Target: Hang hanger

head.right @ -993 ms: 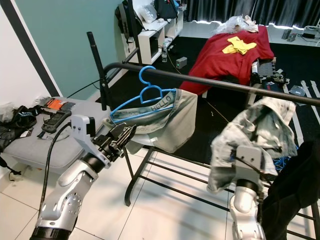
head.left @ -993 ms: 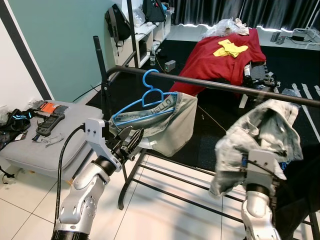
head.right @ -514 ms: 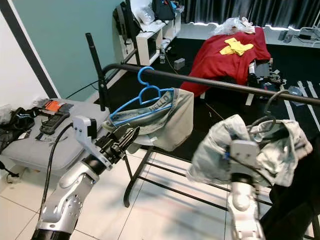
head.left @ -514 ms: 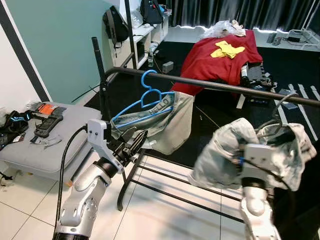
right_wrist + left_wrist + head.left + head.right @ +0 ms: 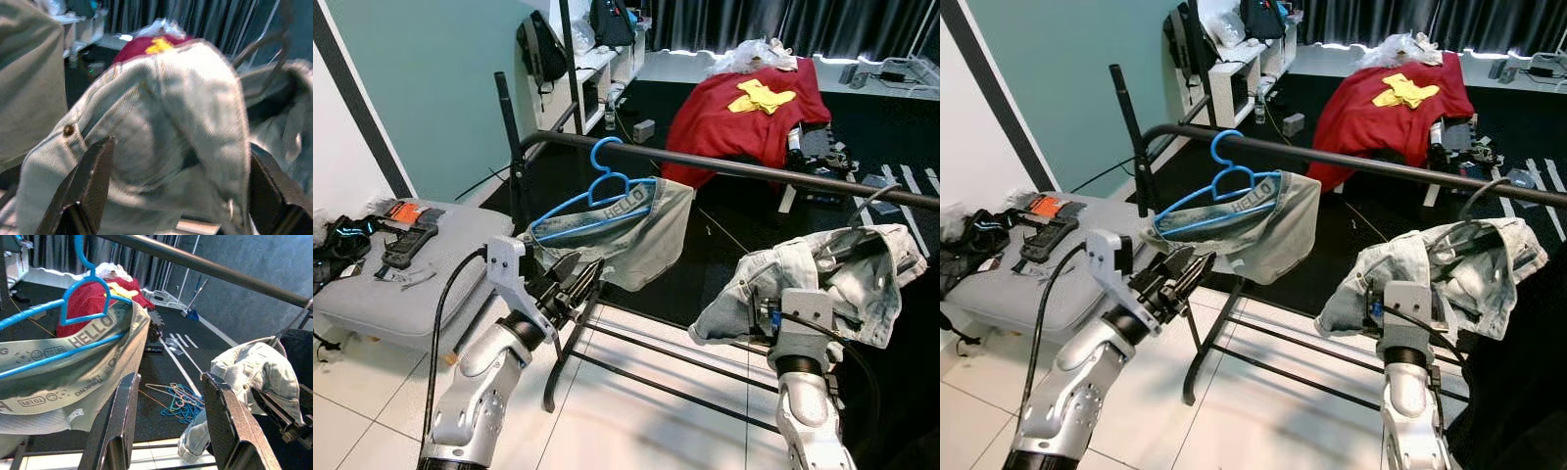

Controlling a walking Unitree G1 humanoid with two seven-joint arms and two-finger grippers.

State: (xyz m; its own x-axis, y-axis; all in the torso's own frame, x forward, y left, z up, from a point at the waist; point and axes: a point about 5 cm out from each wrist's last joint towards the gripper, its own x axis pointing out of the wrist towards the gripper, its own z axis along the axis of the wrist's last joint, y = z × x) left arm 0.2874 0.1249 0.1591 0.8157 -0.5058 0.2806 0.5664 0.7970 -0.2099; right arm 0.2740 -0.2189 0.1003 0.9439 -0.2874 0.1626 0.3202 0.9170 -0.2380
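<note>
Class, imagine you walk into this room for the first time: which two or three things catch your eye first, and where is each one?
A blue plastic hanger carrying grey shorts hangs on the long dark clothes rail, just above the open left gripper. To the right, below the rail, a pale denim garment on a wire hanger bunches in front of the right gripper. Behind, a bright red cloth with a yellow patch lies on the dark floor.
</note>
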